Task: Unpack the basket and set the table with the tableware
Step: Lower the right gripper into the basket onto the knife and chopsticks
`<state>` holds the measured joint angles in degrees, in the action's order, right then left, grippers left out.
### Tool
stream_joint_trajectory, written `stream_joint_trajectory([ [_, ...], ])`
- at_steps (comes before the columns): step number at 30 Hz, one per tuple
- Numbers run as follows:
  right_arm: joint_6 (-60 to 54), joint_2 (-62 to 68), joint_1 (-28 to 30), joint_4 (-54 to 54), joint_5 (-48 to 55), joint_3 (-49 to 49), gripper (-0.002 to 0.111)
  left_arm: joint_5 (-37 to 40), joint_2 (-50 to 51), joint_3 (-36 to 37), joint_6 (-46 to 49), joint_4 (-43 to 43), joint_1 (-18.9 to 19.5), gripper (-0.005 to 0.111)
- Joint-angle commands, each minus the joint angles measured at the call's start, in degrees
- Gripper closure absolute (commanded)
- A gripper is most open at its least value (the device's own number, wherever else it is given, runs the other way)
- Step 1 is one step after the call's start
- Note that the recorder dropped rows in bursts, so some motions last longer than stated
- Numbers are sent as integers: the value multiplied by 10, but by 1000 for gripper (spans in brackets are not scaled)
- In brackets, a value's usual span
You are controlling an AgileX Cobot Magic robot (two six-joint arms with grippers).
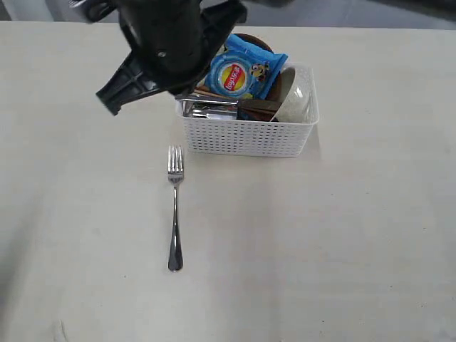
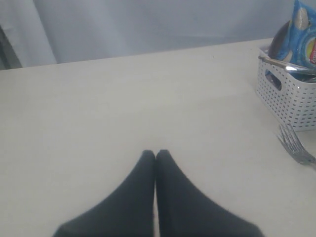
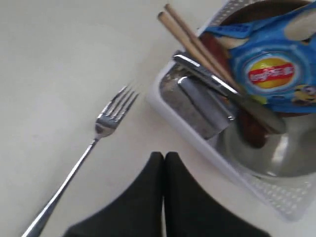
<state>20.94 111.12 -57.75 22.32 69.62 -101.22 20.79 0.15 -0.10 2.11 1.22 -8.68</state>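
A steel fork [image 1: 174, 206] lies on the table [image 1: 342, 242] in front of the white basket [image 1: 246, 139], tines toward it. In the basket are a cream bowl [image 1: 296, 100], brown chopsticks [image 3: 190, 39], a steel knife [image 3: 222, 89], a steel cup [image 3: 202, 106], a red-brown spoon [image 3: 249, 131] and a brown plate [image 1: 251, 39] behind the chip bag. My right gripper [image 3: 163, 156] is shut and empty, over bare table between the fork [image 3: 106, 123] and the basket [image 3: 256, 190]. My left gripper [image 2: 155, 153] is shut and empty above the table, well clear of the basket [image 2: 286, 101].
A blue chip bag [image 1: 242, 71] leans on top of the things in the basket. A blurred black arm [image 1: 167, 43] hangs over the basket's left end in the exterior view. The fork's tines [image 2: 296, 148] show at the edge of the left wrist view.
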Motion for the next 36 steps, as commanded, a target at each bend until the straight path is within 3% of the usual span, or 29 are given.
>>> stream_joint_trajectory([
  [1,-76,-22,44,13,3,0,109,-2,-2,1,-2,3,1,107],
  [11,-219,-30,139,8,-2,51,109,-2,-2,1,-2,3,1,107],
  [17,-362,-30,171,-31,-88,103,109,-2,-2,1,-2,3,1,107],
  [25,-431,-29,216,-85,-183,142,109,-2,-2,1,-2,3,1,107],
  [36,-507,-8,223,-148,-279,160,108,-2,-2,1,-2,-2,1,107],
])
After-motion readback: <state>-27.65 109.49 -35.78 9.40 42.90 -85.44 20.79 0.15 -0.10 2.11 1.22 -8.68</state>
